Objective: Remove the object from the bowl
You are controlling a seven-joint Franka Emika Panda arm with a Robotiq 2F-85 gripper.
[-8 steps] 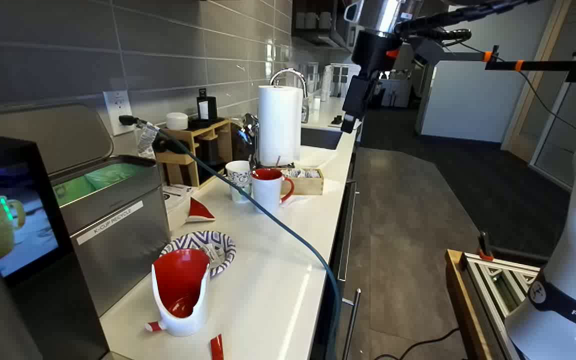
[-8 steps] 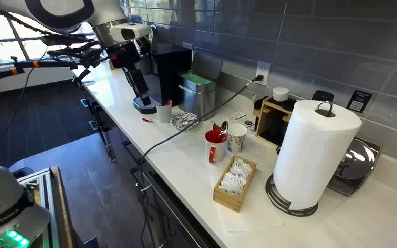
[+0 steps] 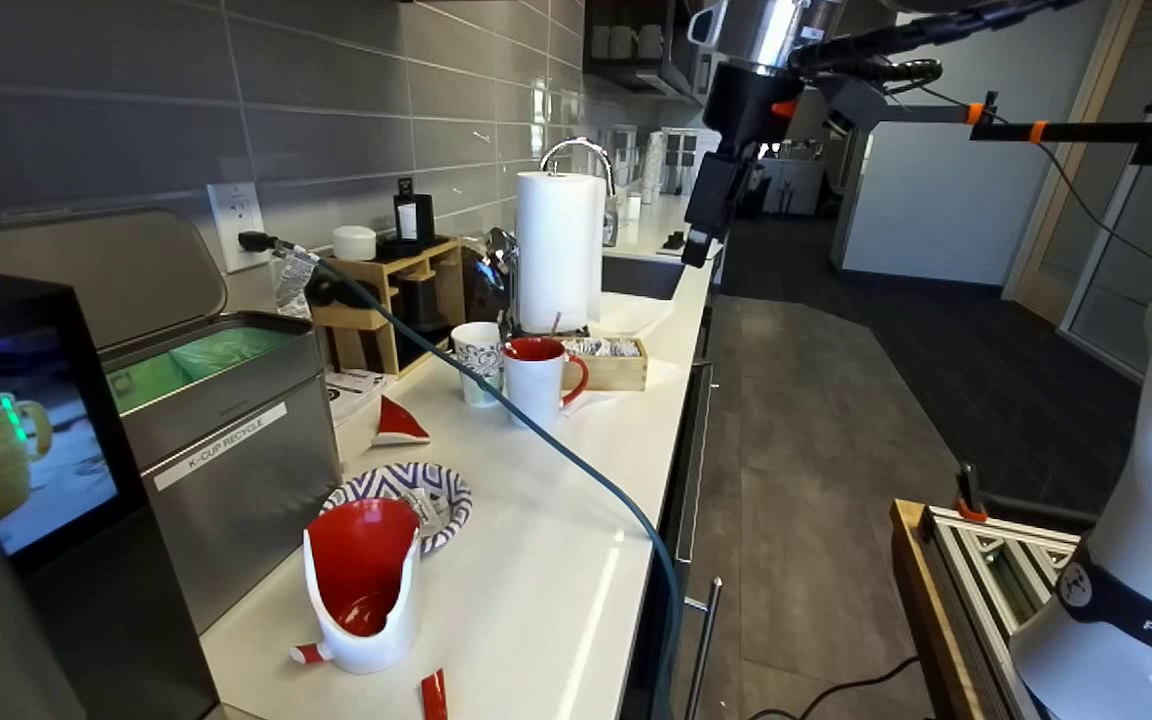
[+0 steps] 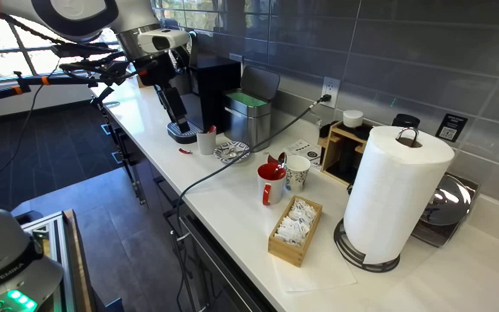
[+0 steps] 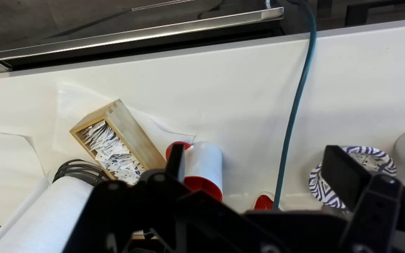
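1. Hanging above the level of the counter (image 3: 526,590), the gripper (image 5: 255,158) stands with its fingers spread wide, holding nothing.
2. Object (image 3: 429,508): small and whitish, lying inside the bowl (image 3: 376,485); finer detail is too small to tell.
3. Bowl: shallow, zigzag-patterned, resting on the counter in both exterior views; in the wrist view a finger partly covers it.
4. Broken mug (image 3: 366,570): white outside, red inside, upright just beside the bowl; whether they touch cannot be told.
5. Whole mug (image 4: 271,186): upright, a spoon (image 4: 282,159) standing in it, just beside the paper cup (image 4: 297,171).
6. Cable (image 3: 586,464): blue-green, running from the outlet (image 3: 236,222) across the counter, passing between the bowl and the whole mug, then over the edge.
7. Box (image 4: 285,252): wooden, holding white packets (image 4: 295,225), near the paper roll (image 4: 396,195).
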